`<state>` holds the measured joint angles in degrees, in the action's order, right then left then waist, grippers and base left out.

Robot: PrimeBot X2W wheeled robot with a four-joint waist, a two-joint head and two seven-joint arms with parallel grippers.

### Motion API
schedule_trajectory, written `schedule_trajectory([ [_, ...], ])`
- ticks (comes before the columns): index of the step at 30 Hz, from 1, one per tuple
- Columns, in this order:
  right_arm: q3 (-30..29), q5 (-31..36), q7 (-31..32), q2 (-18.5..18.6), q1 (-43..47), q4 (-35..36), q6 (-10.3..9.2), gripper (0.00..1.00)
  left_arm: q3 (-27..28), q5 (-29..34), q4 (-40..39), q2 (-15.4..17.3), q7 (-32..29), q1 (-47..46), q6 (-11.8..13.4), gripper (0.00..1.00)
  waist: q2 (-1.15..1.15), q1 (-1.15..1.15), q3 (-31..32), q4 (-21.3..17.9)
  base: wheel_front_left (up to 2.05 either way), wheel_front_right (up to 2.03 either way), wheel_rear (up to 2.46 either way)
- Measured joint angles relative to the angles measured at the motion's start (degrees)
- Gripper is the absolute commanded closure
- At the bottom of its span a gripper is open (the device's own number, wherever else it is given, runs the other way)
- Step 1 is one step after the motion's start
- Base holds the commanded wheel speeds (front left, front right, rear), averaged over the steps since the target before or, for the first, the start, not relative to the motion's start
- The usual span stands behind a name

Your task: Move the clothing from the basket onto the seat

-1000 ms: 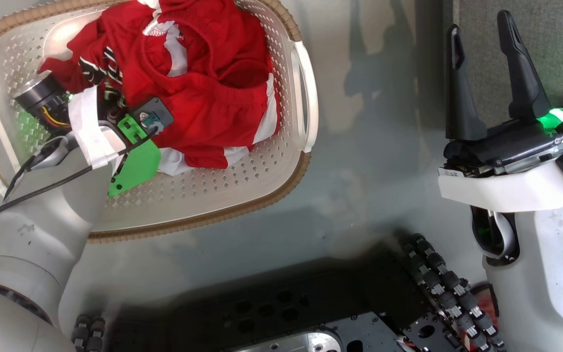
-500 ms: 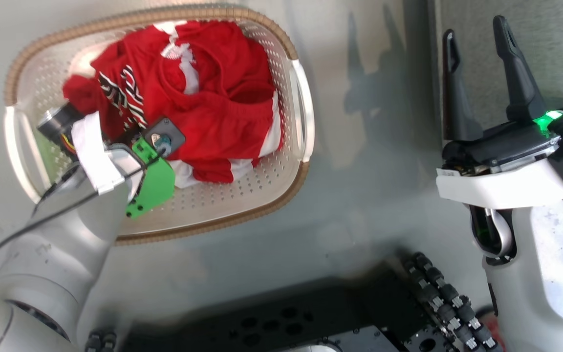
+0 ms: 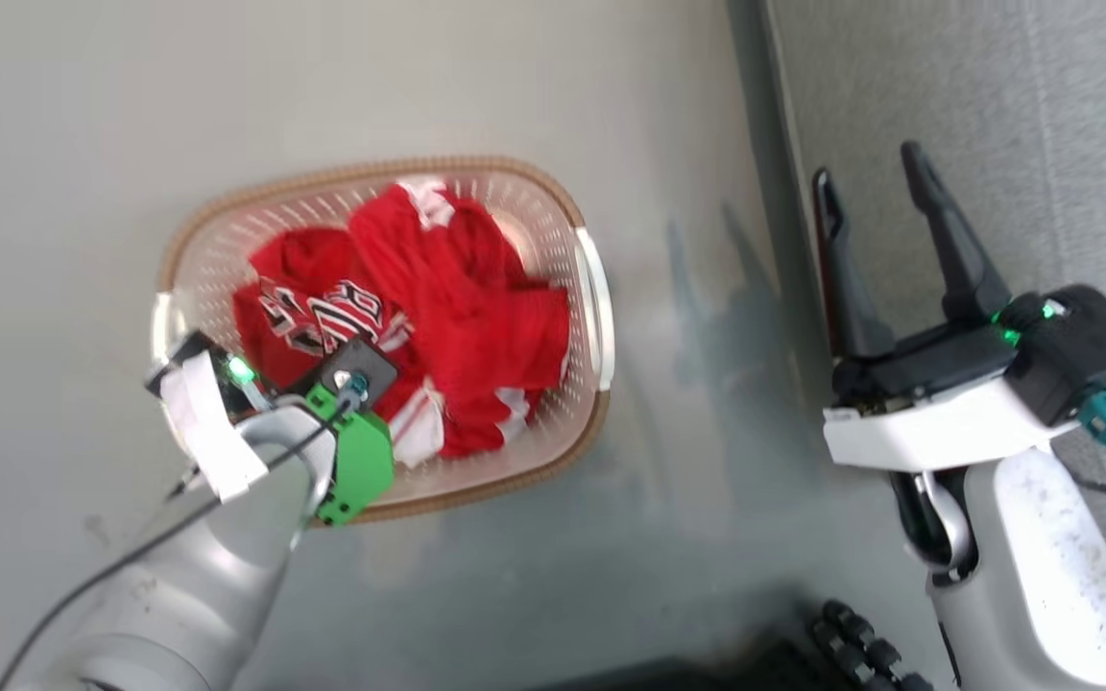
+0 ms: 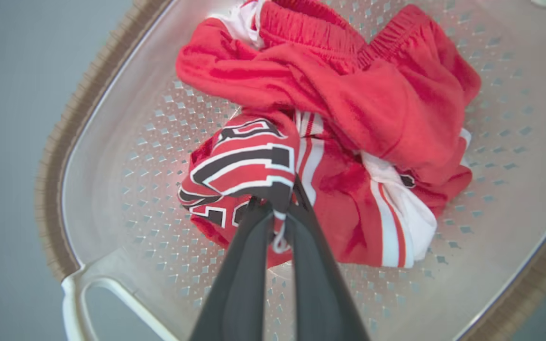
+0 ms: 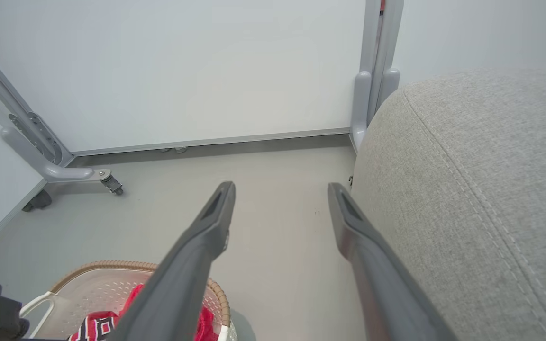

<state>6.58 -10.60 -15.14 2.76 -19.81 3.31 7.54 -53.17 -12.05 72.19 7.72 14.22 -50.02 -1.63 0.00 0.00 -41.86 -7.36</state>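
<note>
The clothing (image 3: 457, 326) lies in the basket (image 3: 476, 489) on the floor (image 3: 83, 144), the left tool (image 4: 277, 208) on it, with the seat (image 3: 995, 96) and the right tool (image 3: 870, 163) to the basket's right.

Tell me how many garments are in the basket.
2 distinguishable, both inside the basket: the lettered jersey, pinched by the left pincer, and the red shorts bunched against it. Others may be hidden underneath.

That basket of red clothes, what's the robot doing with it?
The robot is starting to empty it. Its left gripper is shut on a fold of the red jersey, down inside the basket, which stands on the floor. The rest of the clothing lies heaped beside that fold. The right gripper hangs open and empty by the grey seat; no garment lies on the part of it that shows.
</note>
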Motion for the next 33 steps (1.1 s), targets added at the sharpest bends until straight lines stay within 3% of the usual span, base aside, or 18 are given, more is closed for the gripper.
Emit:
schedule_trajectory([
  [7, 0.9, 0.5, 0.0, 0.0, 3.8, -1.6, -0.01, 0.00, 3.4, -3.8, -6.6, -0.3, 0.7, 5.1, 1.4, 1.00, 0.00, 0.00, 8.8, 1.2, 0.00, 0.00, 0.00],
  [15, 1.7, 0.5, 0.0, 0.0, 7.5, -2.9, -0.01, 0.00, 8.4, -6.8, -18.9, 2.4, 0.8, 12.5, 3.1, 1.00, 0.00, 0.00, 18.0, 2.0, 0.00, 0.00, 0.00],
  [33, 6.2, -0.6, 0.0, 0.0, 14.6, -5.2, -0.01, 0.00, 14.3, -7.9, -40.9, 5.5, 0.8, 23.2, 7.5, 1.00, 0.00, 0.00, 34.3, 1.9, 0.00, 0.00, 0.00],
])
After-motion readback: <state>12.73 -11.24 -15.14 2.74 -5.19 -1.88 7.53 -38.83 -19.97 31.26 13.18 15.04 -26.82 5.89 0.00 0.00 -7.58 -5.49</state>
